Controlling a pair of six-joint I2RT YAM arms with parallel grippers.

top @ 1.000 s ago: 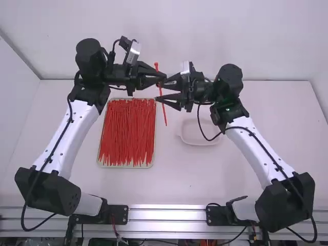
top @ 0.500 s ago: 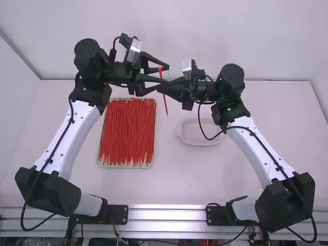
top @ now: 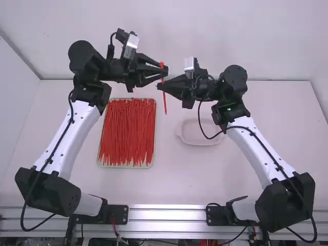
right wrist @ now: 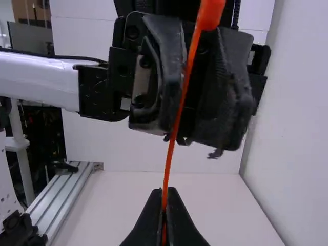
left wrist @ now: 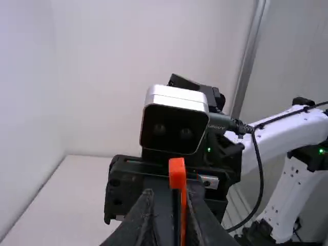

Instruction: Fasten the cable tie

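Observation:
A single red cable tie (top: 164,95) hangs upright in the air over the table's back, its head (top: 161,65) on top and its tail pointing down. My left gripper (top: 160,72) is closing on the tie just below the head; in the left wrist view the tie (left wrist: 177,177) stands between its fingers (left wrist: 146,215). My right gripper (top: 163,87) comes in from the right and is shut on the strap a little lower. In the right wrist view the strap (right wrist: 179,113) runs up from my right gripper (right wrist: 164,200) to the left gripper (right wrist: 189,82).
A tray (top: 151,165) full of loose red cable ties lies on the table below the left gripper. A shallow clear dish (top: 197,136) sits to its right under the right arm. The near part of the table is bare.
The right gripper, open around the tie a second ago, has shut on the strap. Both grippers have risen a little with the tie, and the left wrist has tilted upward.

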